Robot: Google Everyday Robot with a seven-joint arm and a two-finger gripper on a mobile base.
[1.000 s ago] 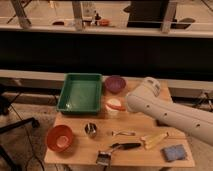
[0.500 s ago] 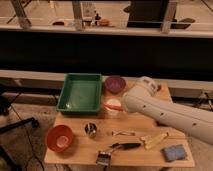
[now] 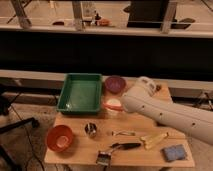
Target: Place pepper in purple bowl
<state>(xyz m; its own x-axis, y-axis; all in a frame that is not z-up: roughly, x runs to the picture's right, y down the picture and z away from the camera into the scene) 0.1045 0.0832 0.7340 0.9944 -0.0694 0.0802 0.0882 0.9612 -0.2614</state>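
Note:
The purple bowl [image 3: 115,84] sits at the back of the wooden table [image 3: 75,155], just right of the green tray. A red-orange strip that looks like the pepper [image 3: 113,102] shows at the top of a white cup [image 3: 113,109], in front of the bowl. My white arm [image 3: 165,112] reaches in from the lower right. My gripper [image 3: 124,103] is at the arm's left end, right beside the cup and the pepper, a little in front of the bowl. The arm hides most of it.
A green rectangular tray [image 3: 80,92] stands at the back left. An orange bowl [image 3: 60,138] is at the front left, with a small metal cup [image 3: 91,129] beside it. A utensil [image 3: 123,133], a black-handled brush [image 3: 117,148], a yellow item [image 3: 153,140] and a blue sponge [image 3: 174,152] lie along the front.
The arm has shifted very slightly to the left. The objects on the table have not moved.

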